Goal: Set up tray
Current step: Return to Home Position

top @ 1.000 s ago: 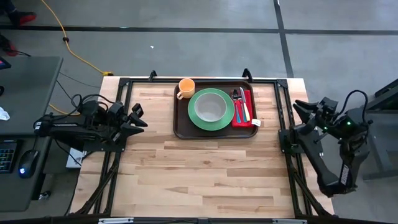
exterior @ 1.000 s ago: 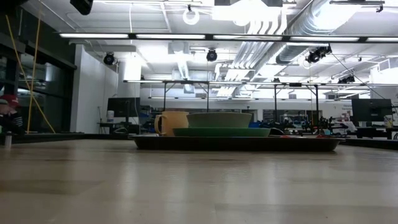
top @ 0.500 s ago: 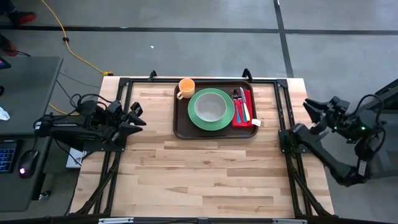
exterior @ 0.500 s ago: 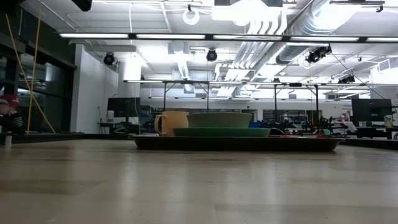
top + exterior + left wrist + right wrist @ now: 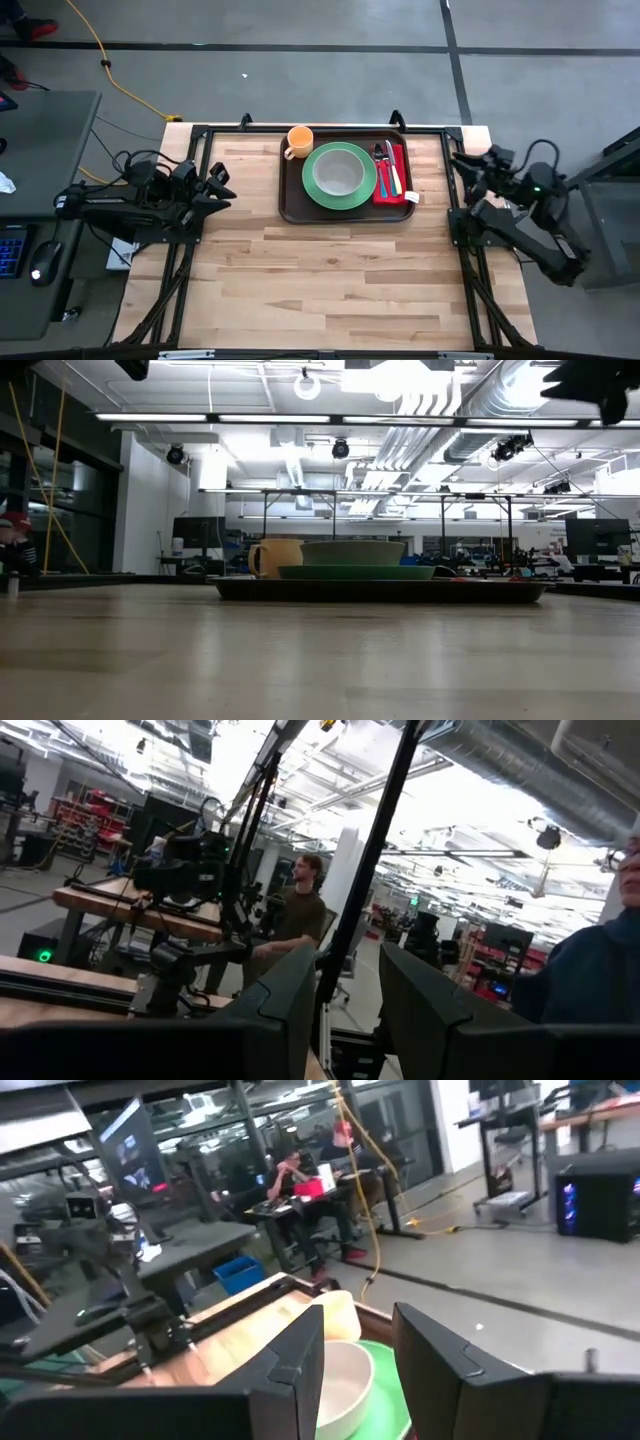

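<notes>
Right gripper [image 5: 462, 160] swung in toward the tray [image 5: 290, 212] — fingers parted, empty, cropped in low view; left gripper [image 5: 225, 186] waits parted.

The tray [image 5: 291, 186] is dark brown. The plate [image 5: 367, 186] is green, the bowl [image 5: 339, 173] pale, the mug [image 5: 299, 139] orange, the napkin [image 5: 401, 163] red, and the cutlery [image 5: 387, 170] blue and yellow. The table [image 5: 300, 270] is light wood, striped in planks. The cable [image 5: 110, 70] is yellow.
</notes>
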